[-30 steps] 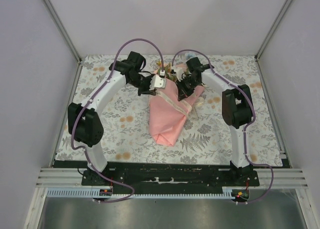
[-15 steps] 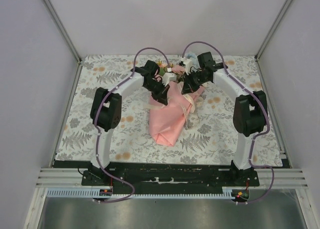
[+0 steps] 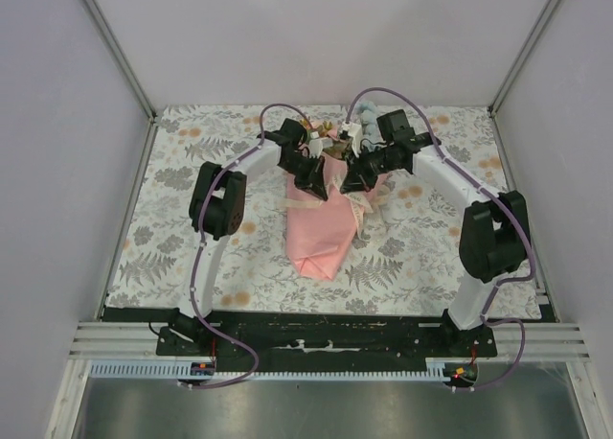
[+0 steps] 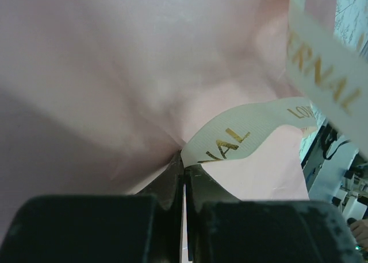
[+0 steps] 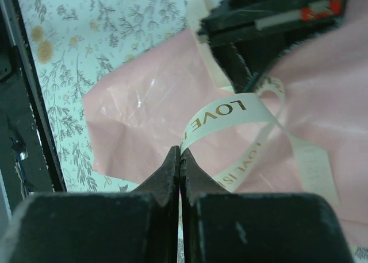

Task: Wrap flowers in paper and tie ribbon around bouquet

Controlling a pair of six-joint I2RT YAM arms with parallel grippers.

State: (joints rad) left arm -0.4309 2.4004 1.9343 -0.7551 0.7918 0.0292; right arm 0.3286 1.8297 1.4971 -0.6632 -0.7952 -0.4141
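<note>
bouquet: the bouquet (image 3: 329,223) lies on the worktop (image 3: 172,228) about midway between its left and right edges, a little toward the far edge. its folded tip points at the near edge and the flowers (image 3: 368,132) are at the far end.
left gripper: your left gripper (image 4: 184,166) is pinched closed on the ribbon (image 4: 244,134), right up against the paper (image 4: 115,73).
right gripper: your right gripper (image 5: 180,154) is clamped on the ribbon too, on a printed loop well above the paper. both grippers sit close together over the cone's waist.
ribbon feel: judge it light, flat and floppy, and probably slick between the pads. it won't hold a shape, so keep it taut between your two grips. take it flat across its width, close to where the knot will sit, not out on a loose tail.
paper feel: thin, and likely to crease or tear. don't pinch it in with the ribbon; your left fingertips look very near doing that.
flowers feel: light, with stems that look springy. leave them alone.
changed from a second ago: the left arm (image 3: 218,204) has swung its elbow in from the left edge toward the middle. the right arm (image 3: 493,233) has moved its elbow out toward the near right corner. both wrists have closed in over the waist. the bouquet lies where it did.
</note>
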